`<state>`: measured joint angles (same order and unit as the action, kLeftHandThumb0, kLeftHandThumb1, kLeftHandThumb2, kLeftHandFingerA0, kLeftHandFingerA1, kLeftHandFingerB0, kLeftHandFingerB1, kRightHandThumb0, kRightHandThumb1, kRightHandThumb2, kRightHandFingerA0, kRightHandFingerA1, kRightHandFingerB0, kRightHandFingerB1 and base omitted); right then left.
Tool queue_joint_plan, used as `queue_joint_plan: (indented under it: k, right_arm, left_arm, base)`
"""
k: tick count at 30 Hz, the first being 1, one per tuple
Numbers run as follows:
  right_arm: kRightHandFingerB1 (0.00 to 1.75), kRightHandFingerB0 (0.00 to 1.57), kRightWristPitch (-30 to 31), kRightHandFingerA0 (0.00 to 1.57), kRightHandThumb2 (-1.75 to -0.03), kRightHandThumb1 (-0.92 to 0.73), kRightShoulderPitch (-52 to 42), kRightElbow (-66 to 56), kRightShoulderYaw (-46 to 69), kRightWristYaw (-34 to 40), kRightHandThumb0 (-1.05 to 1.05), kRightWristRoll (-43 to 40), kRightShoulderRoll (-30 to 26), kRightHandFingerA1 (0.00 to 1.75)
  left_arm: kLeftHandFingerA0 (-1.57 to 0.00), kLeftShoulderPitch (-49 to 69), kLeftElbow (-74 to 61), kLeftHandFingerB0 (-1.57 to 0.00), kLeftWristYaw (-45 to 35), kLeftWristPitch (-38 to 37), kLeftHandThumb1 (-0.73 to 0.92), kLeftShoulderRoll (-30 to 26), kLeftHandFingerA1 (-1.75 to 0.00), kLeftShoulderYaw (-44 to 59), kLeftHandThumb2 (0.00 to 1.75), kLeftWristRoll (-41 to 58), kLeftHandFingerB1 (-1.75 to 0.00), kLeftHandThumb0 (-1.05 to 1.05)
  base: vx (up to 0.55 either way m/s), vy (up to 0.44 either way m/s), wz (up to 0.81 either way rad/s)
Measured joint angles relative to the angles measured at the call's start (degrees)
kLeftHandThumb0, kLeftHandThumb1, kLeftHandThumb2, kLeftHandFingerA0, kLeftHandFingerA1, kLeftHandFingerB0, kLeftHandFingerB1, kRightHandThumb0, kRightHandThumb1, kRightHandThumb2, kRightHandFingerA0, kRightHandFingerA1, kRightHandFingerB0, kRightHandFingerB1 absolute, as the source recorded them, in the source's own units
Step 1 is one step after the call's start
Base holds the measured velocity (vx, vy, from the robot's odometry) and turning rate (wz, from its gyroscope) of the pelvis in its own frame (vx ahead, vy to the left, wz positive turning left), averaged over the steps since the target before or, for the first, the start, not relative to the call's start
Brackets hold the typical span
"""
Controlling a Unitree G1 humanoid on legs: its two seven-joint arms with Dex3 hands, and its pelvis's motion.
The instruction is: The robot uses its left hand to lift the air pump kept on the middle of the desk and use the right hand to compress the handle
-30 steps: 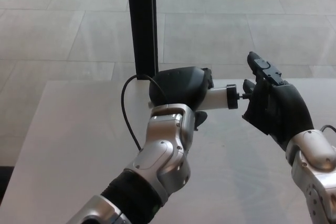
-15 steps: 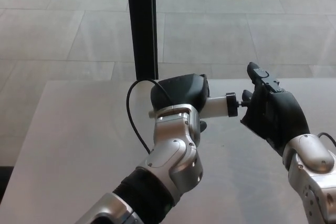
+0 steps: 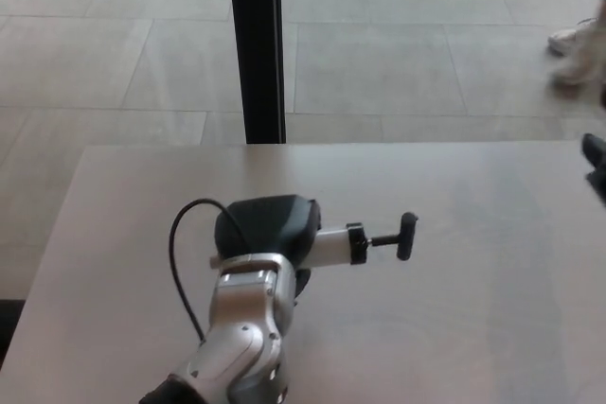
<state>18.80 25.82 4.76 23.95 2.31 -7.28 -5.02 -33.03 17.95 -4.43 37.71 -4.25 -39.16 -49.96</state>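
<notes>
The air pump [image 3: 333,245] has a white barrel, a black collar and a thin rod ending in a black T-handle [image 3: 406,236] that points right, drawn out from the barrel. My left hand [image 3: 267,226] is shut around the barrel's left end, low over the middle of the desk [image 3: 473,309]. I cannot tell whether the pump touches the desk. A black cable of my arm loops out to the left of the hand. Only a dark sliver of my right hand [image 3: 596,160] shows at the right edge, well away from the handle.
A black post [image 3: 256,44] stands behind the desk's far edge. Grey floor tiles lie beyond. A person's light shoes [image 3: 576,44] show blurred at the top right.
My left hand has come down and to the left with the pump. My right hand has pulled away from the handle to the right edge. The handle rod now stands further out. A person's feet have appeared.
</notes>
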Motion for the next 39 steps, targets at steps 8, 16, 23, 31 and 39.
queue_joint_plan:
  k: [8,16,23,31,39]
  right_arm:
    - [0.47,0.41,1.77,0.35,-0.75,-0.92,1.91,1.12,9.53,3.58,-0.8,-3.21,-4.03,0.66]
    - [0.5,0.55,2.49,0.46,-0.71,-0.92,1.68,1.23,9.89,4.89,-0.77,-5.06,-3.96,0.69]
    - [0.51,0.55,2.61,0.45,-0.73,-0.92,1.46,1.23,8.13,5.35,-0.73,-5.58,-3.56,0.68]
    - [0.51,0.55,2.63,0.46,-0.72,-0.92,1.41,1.23,7.5,5.33,-0.74,-5.88,-3.56,0.69]
    - [0.51,0.55,2.7,0.46,-0.71,-0.92,1.41,1.24,6.88,5.33,-0.76,-6.24,-3.57,0.7]
  left_arm:
    - [-0.89,5.25,-2.69,-0.77,1.12,-4.69,0.57,-6.68,-1.64,-3.14,0.87,-1.62,-1.05,-0.31]
    - [-0.77,4.43,0.32,-0.29,2.05,-8.38,0.6,-4.4,-1.49,-1.93,0.7,-1.25,-0.56,-0.36]
    - [-0.02,2.81,-0.31,0.0,-1.64,-8.62,0.46,-2.58,-0.33,0.12,0.87,0.11,-0.03,-0.82]
    - [0.0,2.96,-0.46,0.0,-8.17,-8.63,0.64,-2.4,0.0,4.72,0.6,5.13,0.0,-0.97]
    - [0.0,3.26,-4.45,0.0,-14.78,-8.73,0.56,-3.44,-0.11,12.98,0.95,11.97,0.0,-0.95]
  base:
    - [0.0,0.0,0.0]
    - [0.0,0.0,0.0]
    - [0.0,0.0,0.0]
    - [0.0,0.0,0.0]
    - [0.0,0.0,0.0]
